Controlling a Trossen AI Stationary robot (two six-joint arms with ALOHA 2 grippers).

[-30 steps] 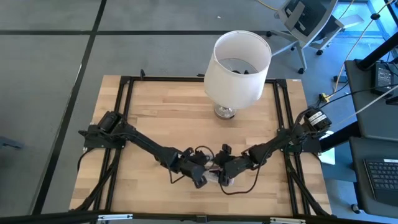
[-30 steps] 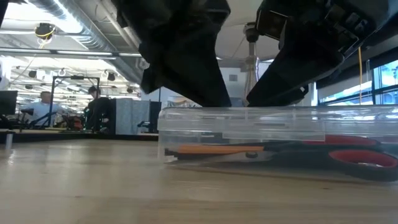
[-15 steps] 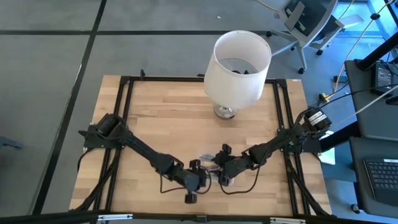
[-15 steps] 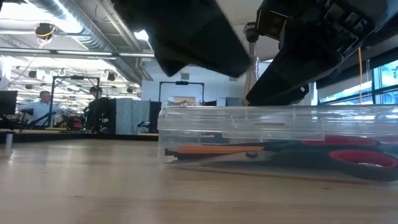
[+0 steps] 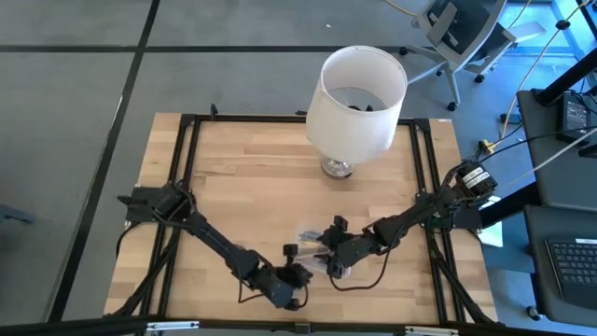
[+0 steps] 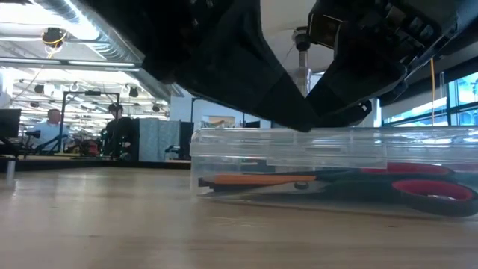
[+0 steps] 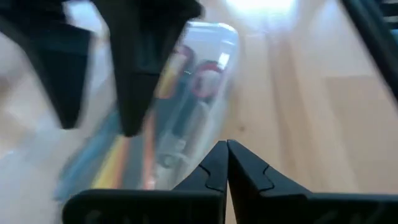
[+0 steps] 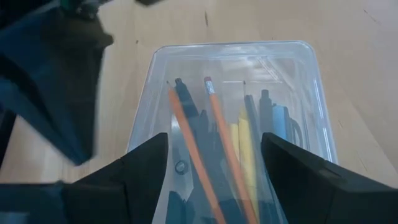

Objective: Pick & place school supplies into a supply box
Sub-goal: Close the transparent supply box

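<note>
We're looking down on a pale wood table [image 5: 242,187] inside a black frame, grey floor around it, an office chair [image 5: 457,33] and a dark desk with a keyboard [image 5: 571,263] off to the right. From table height we see an open workspace behind, with ceiling pipes, bright lamps and two people [image 6: 52,127] far off at the back.

Hard to read from above: the box [image 5: 317,254] sits at the table's near middle, mostly covered by the two arms, only a sliver of clear plastic showing. At table height its right end is cut off, and both arms are just dark masses above it. The left wrist picture is smeared, so the contents there are streaks of colour.

Inside the box [image 8: 233,118] we make out orange pencils [image 8: 224,140], a yellow one, dark pens, and the red-handled scissors [image 6: 429,187] lying flat on the bottom.

The left gripper [image 5: 297,280] is near the front edge, just left of the box and apart from it, its fingers [image 7: 239,171] pressed together on nothing. The right gripper [image 8: 214,186] hangs right over the box, jaws spread wide, empty.

A big white lampshade [image 5: 356,101] stands at the far side, well apart from the arms
</note>
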